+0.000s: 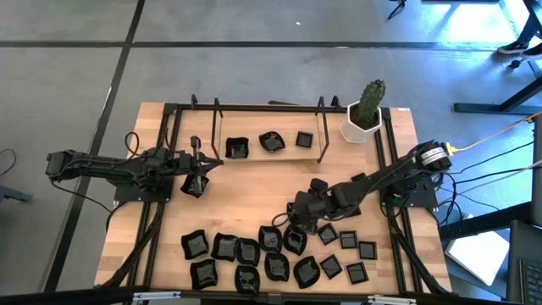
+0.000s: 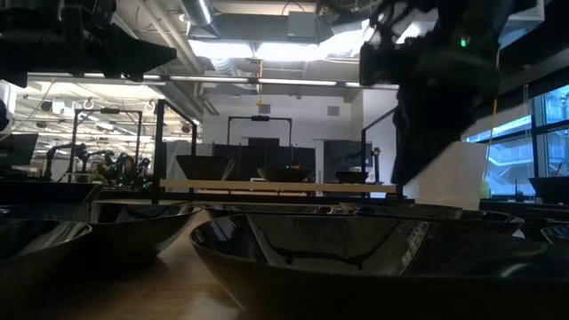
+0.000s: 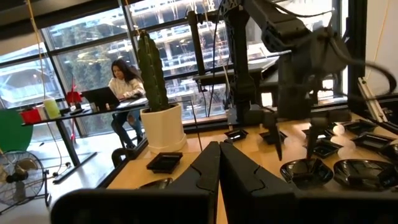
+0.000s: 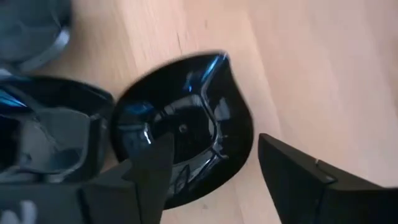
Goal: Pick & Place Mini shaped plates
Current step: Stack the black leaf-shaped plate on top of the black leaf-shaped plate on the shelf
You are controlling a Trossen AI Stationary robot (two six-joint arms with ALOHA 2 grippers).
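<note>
The right end effector [image 4: 211, 171], fingers spread, straddles a glossy leaf-like mini plate [image 4: 183, 143] on the bench [image 1: 246, 191]; next it likely needs to clench, while the left end effector [image 1: 196, 178] waits clenched.

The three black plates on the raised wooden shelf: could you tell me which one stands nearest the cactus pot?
The small flat square plate, at the shelf's end towards the cactus pot. The rounded plate sits mid-shelf, and the wavy-edged plate is farthest away.
</note>
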